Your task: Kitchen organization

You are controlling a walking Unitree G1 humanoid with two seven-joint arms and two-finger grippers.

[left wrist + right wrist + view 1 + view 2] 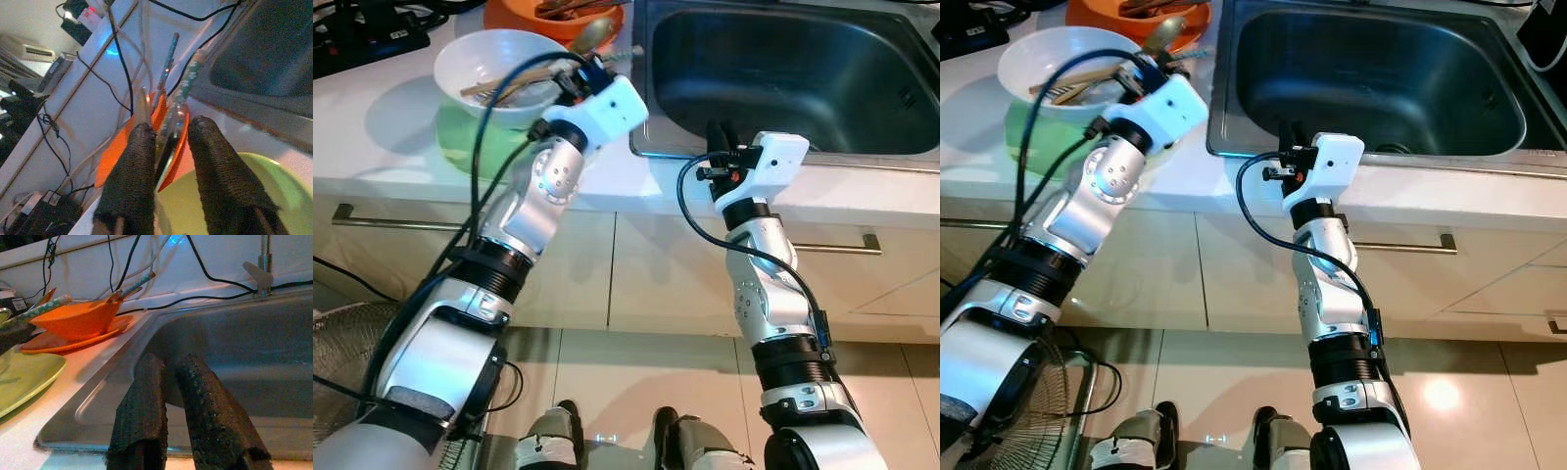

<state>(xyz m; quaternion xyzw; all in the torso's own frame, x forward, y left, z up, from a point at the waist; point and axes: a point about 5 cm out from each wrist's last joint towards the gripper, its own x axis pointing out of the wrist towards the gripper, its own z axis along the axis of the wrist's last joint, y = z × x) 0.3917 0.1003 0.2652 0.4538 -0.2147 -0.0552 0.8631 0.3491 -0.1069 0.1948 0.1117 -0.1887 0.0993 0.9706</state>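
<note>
2 claws up at the desk [372, 137], and honestly most of the tidying looks undone. Left claw [168, 139] hovers over the white bowl [475, 59] with its fingers a little apart, a shiny utensil sitting in the gap, but I can't tell if it's actually pinched. Orange bowl [78, 318] with utensils sticks up just behind, on an orange plate [54, 343], and a green plate [1023, 132] sits under the white bowl. Right claw [173, 401] is nearly closed, holding nothing, at the front rim of the sink [1371, 78]. Dishes all need sorting.
</note>
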